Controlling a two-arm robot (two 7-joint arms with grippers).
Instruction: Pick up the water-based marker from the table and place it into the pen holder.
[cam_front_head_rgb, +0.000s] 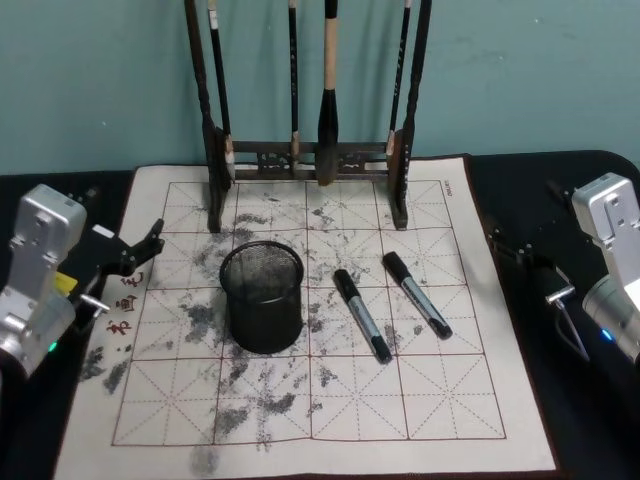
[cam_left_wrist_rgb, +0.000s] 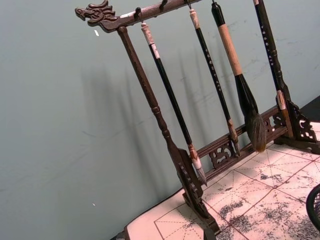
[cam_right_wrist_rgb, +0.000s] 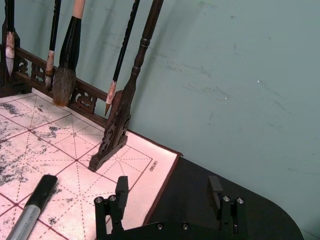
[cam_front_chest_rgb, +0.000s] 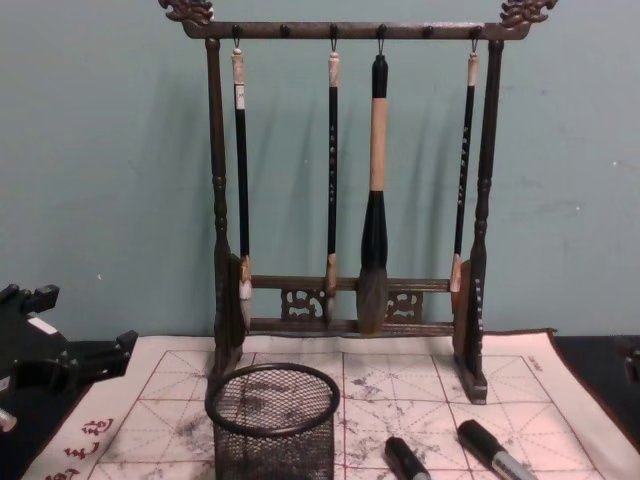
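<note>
Teal wall (cam_front_head_rgb: 520, 70); black worktop (cam_front_head_rgb: 570, 400); ink-stained grid mat (cam_front_head_rgb: 450, 400) on top.
L gripper (cam_front_head_rgb: 148, 250): at mat's left edge, fingers spread.
Holder (cam_front_head_rgb: 265, 325): upright, mat centre-left.
Rack (cam_front_chest_rgb: 290, 30) w/ 4 brushes (cam_front_chest_rgb: 375, 200): back of mat, behind holder.
Marker (cam_front_head_rgb: 362, 315): flat on mat, just right of holder.
2nd marker (cam_front_head_rgb: 417, 294): beside it, not touching.
R gripper (cam_right_wrist_rgb: 168, 186): off mat's right edge, fingers spread, well apart from both markers.

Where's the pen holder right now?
Head view: the pen holder stands upright on the ink-stained mat, left of centre, in front of the brush rack, with a marker lying just to its right.
</note>
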